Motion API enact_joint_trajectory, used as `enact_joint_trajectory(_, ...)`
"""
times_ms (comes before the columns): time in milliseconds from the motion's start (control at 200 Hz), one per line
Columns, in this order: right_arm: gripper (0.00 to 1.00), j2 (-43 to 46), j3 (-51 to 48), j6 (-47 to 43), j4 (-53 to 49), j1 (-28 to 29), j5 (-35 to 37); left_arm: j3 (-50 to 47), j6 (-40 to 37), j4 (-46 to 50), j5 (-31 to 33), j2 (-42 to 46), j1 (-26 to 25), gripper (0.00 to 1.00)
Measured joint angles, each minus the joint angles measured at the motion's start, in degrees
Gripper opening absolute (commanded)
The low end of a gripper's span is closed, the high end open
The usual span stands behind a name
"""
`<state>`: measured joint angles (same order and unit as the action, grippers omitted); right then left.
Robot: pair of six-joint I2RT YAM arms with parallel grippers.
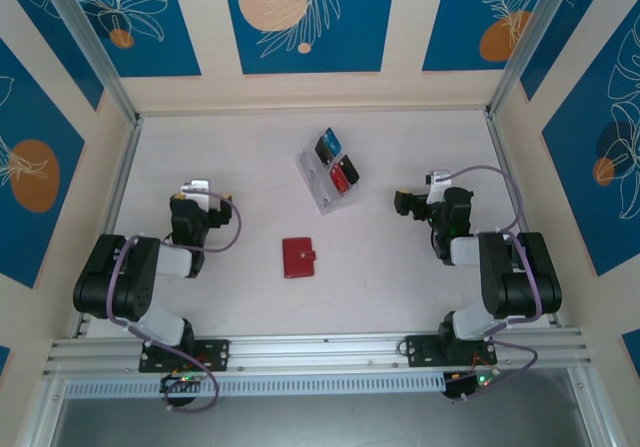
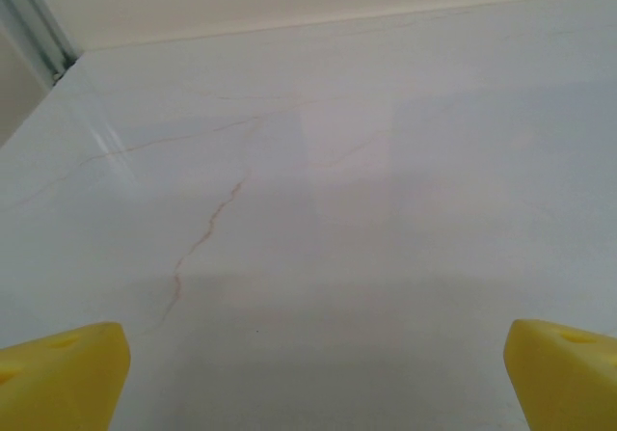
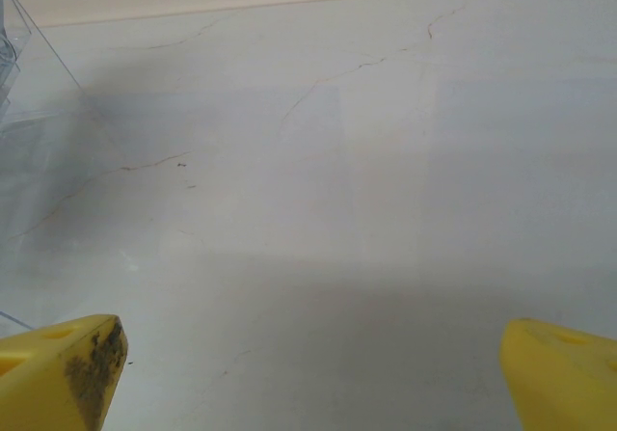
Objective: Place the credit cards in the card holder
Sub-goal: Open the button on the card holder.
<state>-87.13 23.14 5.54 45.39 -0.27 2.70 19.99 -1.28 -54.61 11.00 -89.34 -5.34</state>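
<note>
Red card holder (image 1: 299, 257) was positioned at the table (image 1: 400, 297) centre; credit cards (image 1: 326, 148) were stood nearer the far edge. The left gripper (image 2: 313, 373) and right gripper (image 3: 313, 368) were set released.

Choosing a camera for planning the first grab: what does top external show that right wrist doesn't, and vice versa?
Top external adds the closed red card holder mid-table and the blue, black and red credit cards slotted in the clear rack. Right wrist adds the right tool up close, yellow fingertips spread wide, one smudged dark, and fine cracks in the table. Shared: the white table and part of the rack.
</note>
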Motion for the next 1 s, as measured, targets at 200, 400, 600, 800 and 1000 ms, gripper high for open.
enact_joint_trajectory(200, 0.99, 1.33, 0.02, 1.64, -2.1, -0.22, 3.39, 0.31, 0.35, 1.33, 1.01, 0.42, -0.02, 1.0)
enact_joint_trajectory(400, 0.99, 16.15, 2.58, 6.93, -13.38, -1.55, 6.91, 6.86, 0.96, 18.58, 6.16, 9.18, -1.75, 1.0)
enact_joint_trajectory(600, 0.99, 30.12, 5.79, 26.62, -22.77, -4.35, 7.41, 23.32, 10.56, 43.21, 8.96, 18.25, -2.45, 1.0)
enact_joint_trajectory(800, 0.99, 31.36, 18.53, 33.22, -44.5, -2.25, 9.05, 23.45, 20.57, 54.62, -0.33, 23.3, -3.15, 1.0)
enact_joint_trajectory(1000, 0.86, 26.38, 30.62, 30.45, -63.19, 15.26, 13.6, 20.37, 26.86, 60.02, -12.63, 23.93, -7.41, 0.67)
